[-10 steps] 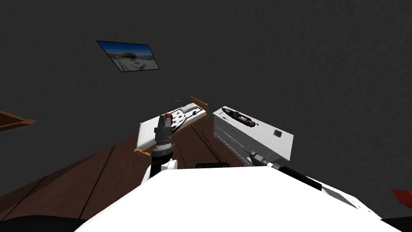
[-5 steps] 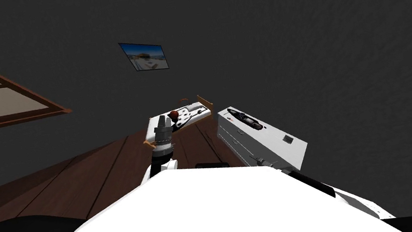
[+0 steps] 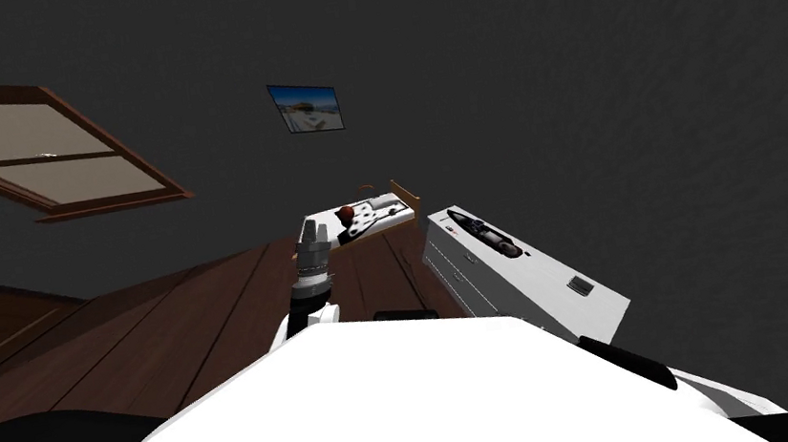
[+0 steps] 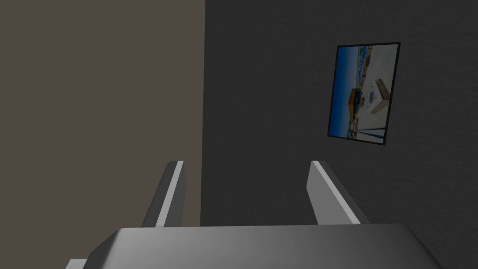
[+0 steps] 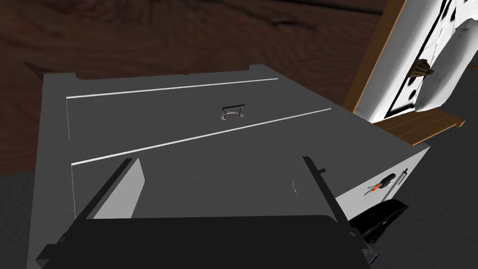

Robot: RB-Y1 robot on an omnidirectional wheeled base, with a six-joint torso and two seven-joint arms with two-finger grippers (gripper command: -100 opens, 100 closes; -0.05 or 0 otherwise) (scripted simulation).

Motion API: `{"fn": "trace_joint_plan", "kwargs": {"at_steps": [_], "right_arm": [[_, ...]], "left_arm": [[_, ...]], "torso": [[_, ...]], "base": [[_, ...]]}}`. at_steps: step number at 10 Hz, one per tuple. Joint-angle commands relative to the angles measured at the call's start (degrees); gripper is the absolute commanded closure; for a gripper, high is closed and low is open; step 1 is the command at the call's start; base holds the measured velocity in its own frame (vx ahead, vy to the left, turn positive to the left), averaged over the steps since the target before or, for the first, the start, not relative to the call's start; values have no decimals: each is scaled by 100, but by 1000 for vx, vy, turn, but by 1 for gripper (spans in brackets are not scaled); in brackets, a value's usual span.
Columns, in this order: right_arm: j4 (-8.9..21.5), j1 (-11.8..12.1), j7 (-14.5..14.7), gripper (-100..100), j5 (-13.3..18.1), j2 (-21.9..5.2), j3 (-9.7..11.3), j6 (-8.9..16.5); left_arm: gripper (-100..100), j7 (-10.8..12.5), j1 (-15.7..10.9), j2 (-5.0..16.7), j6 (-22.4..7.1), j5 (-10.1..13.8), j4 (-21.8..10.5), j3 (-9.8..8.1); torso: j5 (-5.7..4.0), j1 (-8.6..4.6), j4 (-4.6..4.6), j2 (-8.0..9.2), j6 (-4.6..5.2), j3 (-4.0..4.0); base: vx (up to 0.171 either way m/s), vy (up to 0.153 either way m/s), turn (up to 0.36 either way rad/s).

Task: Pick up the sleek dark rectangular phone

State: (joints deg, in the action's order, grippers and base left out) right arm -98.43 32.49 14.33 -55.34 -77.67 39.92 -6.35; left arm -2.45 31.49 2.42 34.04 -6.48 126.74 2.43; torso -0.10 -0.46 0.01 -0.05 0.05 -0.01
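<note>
A white dresser [image 3: 539, 272] stands to my right front. On its top, toward the near end, lies a small dark flat rectangle [image 3: 578, 284], which looks like the phone. A longer glossy black object [image 3: 482, 232] lies at the far end of the top, next to a small orange-marked item [image 5: 379, 184]. My right gripper [image 5: 221, 187] is open, close to the dresser's drawer fronts [image 5: 163, 121] and below its top. My left gripper [image 3: 311, 234] is raised in front of me and is open with nothing between its fingers [image 4: 170, 191].
A bed [image 3: 376, 208] with a white, dark-spotted cover and a wooden frame stands beyond the dresser, with a small red thing [image 3: 347, 212] on it. The floor is dark wooden boards [image 3: 157, 333]. A window [image 3: 35, 153] is on the dark wall at the left.
The whole head view has swung: the window has come in from the left, while the dresser and bed have slid to the right. My left arm has kept its pose.
</note>
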Motion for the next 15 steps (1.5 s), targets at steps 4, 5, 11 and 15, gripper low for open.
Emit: {"fn": "trace_joint_plan", "kwargs": {"at_steps": [4,5,11,15], "right_arm": [[386,69,104,-100,-680,-577,386,195],[386,69,104,-100,-729,-577,386,195],[1076,-107,194,-100,-1645,-1039,1093,388],[1375,-71,214,-100,-2022,-1108,1318,442]], "left_arm": [[0,0,1,0,0,0,0,-1],[0,0,0,0,0,0,0,0],[0,0,1,2,0,0,0,-2],[0,0,2,0,0,0,0,-1]], "torso": [[-1,-2,0,-2,6,-1],[-1,-7,-1,-6,0,-4],[-12,-52,-2,-10,2,-6],[2,6,-2,-12,5,-6]], "base": [[10,-61,224],[3,-73,148],[12,-138,233],[15,-61,97]]}}
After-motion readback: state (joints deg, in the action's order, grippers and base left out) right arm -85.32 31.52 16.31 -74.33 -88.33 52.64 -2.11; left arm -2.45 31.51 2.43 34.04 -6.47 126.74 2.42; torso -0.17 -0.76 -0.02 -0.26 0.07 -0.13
